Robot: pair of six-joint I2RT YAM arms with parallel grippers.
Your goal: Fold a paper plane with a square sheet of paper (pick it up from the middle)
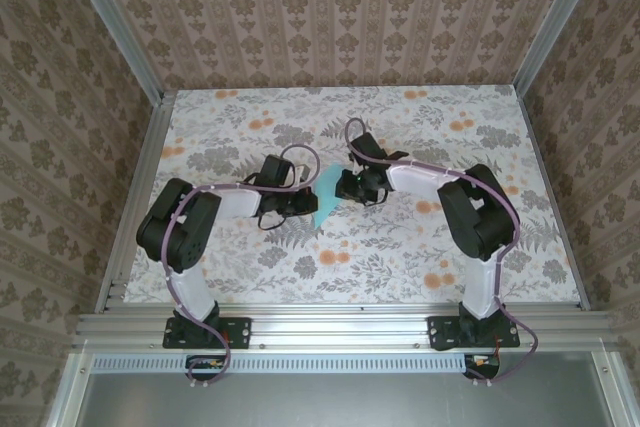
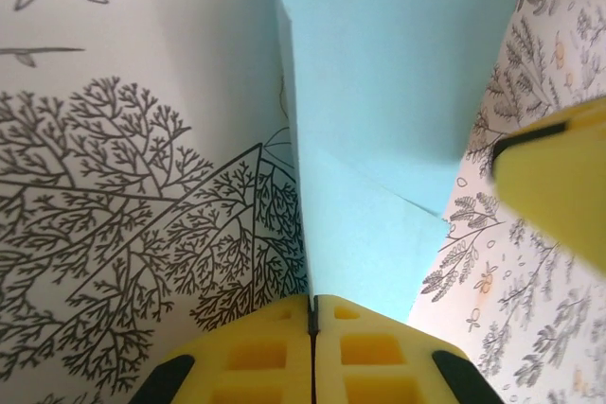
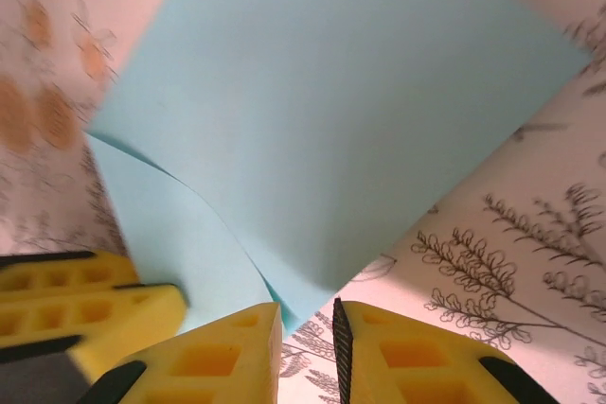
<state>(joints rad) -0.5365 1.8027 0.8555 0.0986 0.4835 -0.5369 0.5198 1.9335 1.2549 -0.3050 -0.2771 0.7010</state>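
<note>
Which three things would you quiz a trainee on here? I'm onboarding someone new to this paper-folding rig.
1. True or false: the left gripper is shut on an edge of the square sheet of paper.
2. What colour is the sheet? A red, B turquoise-blue, C white.
3. Fill in: in its own wrist view, the right gripper has jaws standing slightly ___.
Key: 1 true; 2 B; 3 apart.
</note>
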